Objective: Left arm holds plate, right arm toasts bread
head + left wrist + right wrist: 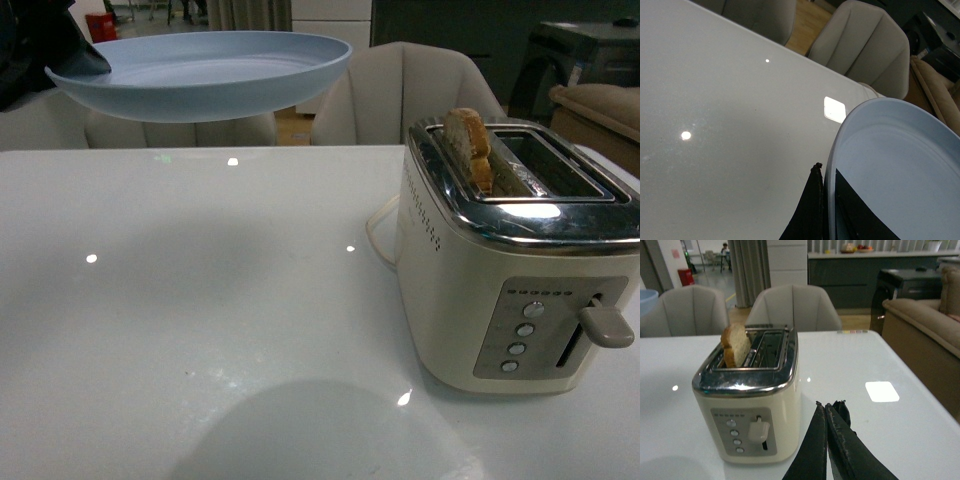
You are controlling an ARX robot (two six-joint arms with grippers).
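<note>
The pale blue plate (205, 72) hangs level in the air above the table's far left, and my left gripper (80, 62) is shut on its rim. In the left wrist view the plate (900, 160) has its edge pinched between the two black fingers (816, 210). The bread (468, 145) stands up out of the left slot of the cream toaster (500, 270). The right wrist view shows the bread (735, 344) in the toaster (747, 410) and my right gripper (827, 406) shut and empty, to the right of the toaster's front, above the table.
The toaster's lever (605, 325) sits high in its slot beside several round buttons (522, 330). A white cord (378, 232) loops behind the toaster. Beige chairs (400, 90) line the far edge of the white table (200, 300). A sofa (925, 335) is at the right.
</note>
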